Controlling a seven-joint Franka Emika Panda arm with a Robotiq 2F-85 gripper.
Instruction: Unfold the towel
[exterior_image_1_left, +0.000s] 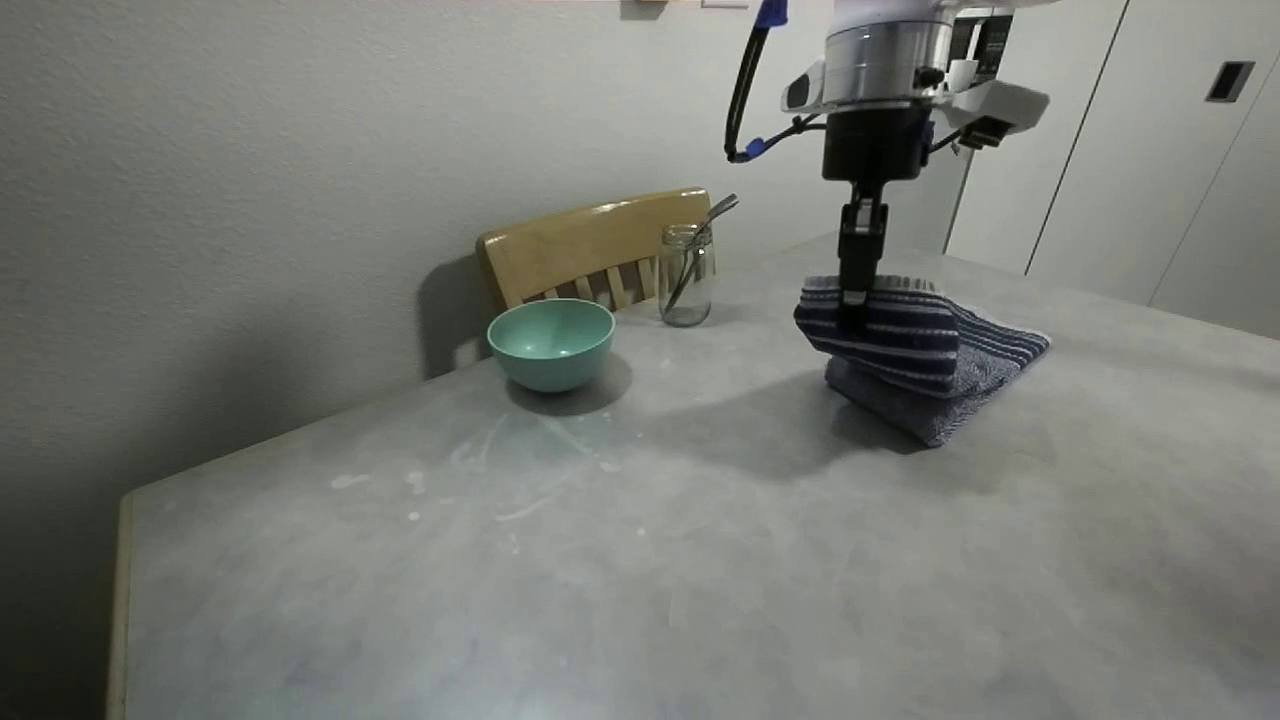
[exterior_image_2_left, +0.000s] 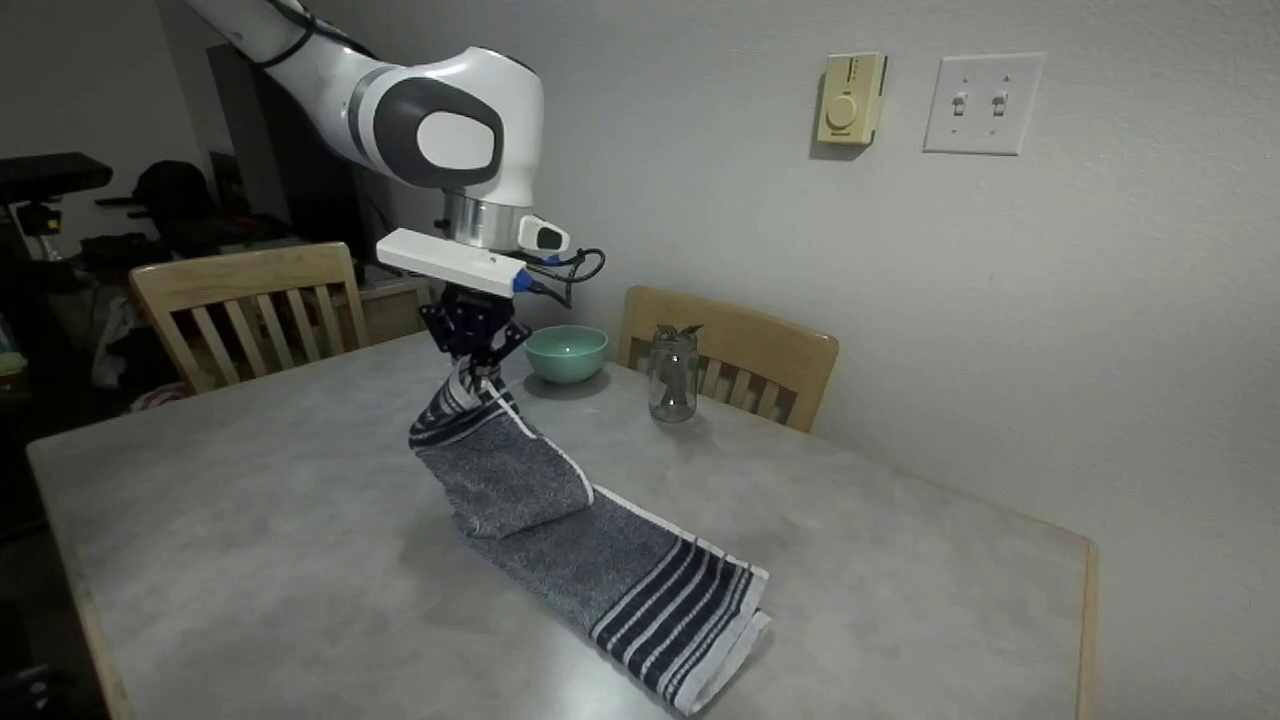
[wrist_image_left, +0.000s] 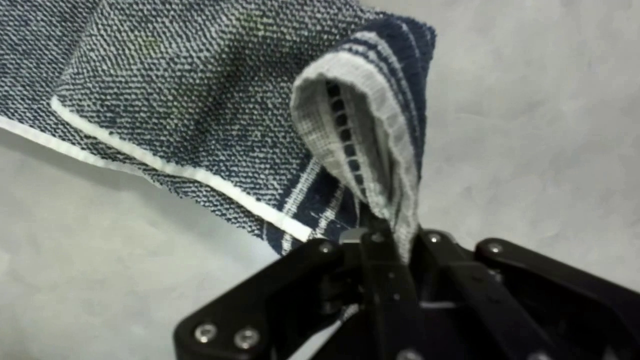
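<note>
The towel is blue-grey terry with navy and pale stripes at its ends. It shows in both exterior views and in the wrist view. My gripper is shut on the striped edge at one end and holds it a little above the table. The gripper also shows in an exterior view and in the wrist view. White hem bunches between the fingertips and loops up in front of them. A fold lies over the towel's middle. The opposite striped end lies on the table, its layers slightly apart at the edge.
A teal bowl stands near the table's wall-side edge. A glass jar with utensils stands near it. A wooden chair is behind the jar, against the wall. Another chair stands at the table's far end.
</note>
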